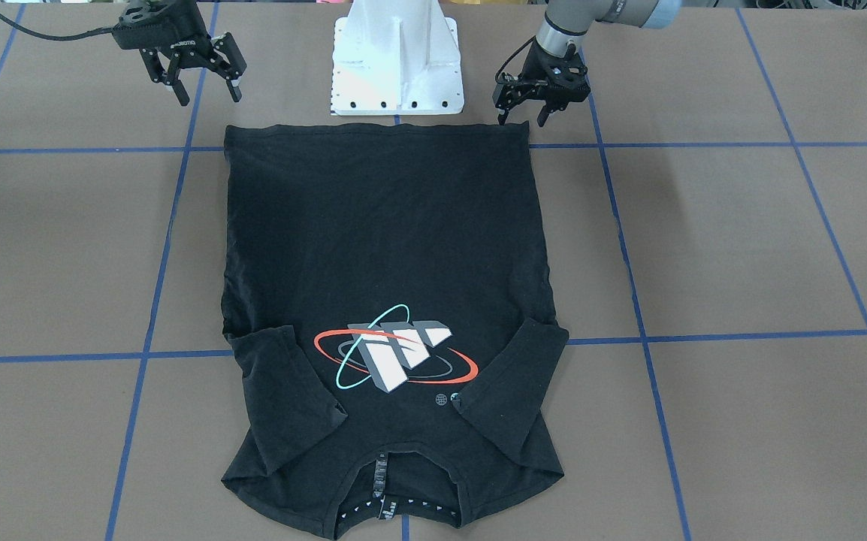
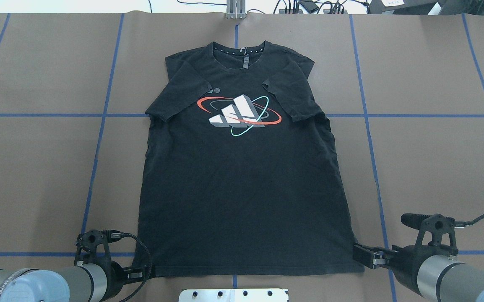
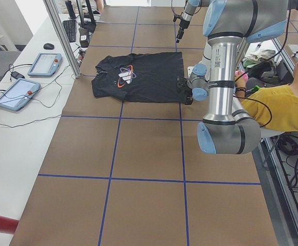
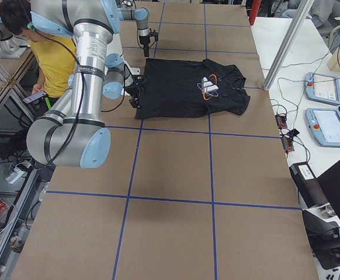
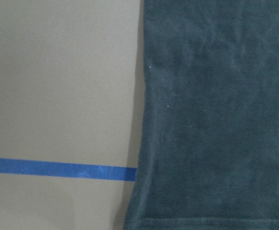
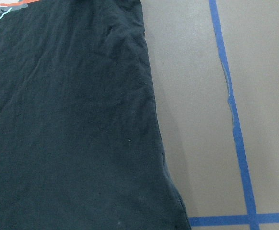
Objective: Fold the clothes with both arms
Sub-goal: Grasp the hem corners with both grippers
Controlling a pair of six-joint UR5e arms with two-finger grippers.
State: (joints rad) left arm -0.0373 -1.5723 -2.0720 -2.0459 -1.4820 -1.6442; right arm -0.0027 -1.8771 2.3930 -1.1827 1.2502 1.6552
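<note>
Black T-shirt [image 2: 242, 188] bears a three-bar orbit logo [image 2: 240, 114].

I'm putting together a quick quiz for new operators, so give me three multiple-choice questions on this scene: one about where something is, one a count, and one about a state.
1. The shirt's collar points:
A) toward the base
B) away from the base
C) toward the robot's left

2. How many sleeves are folded onto the chest?
A) none
B) one
C) two

3. The left gripper and right gripper are:
A) both open
B) both shut on cloth
C) one open, one shut

Answers:
1 B: the collar lies on the side far from the base, with the hem next to it.
2 C: both sleeves lie over the front beside the logo.
3 A: each gripper shows spread fingers near a hem corner.
</note>
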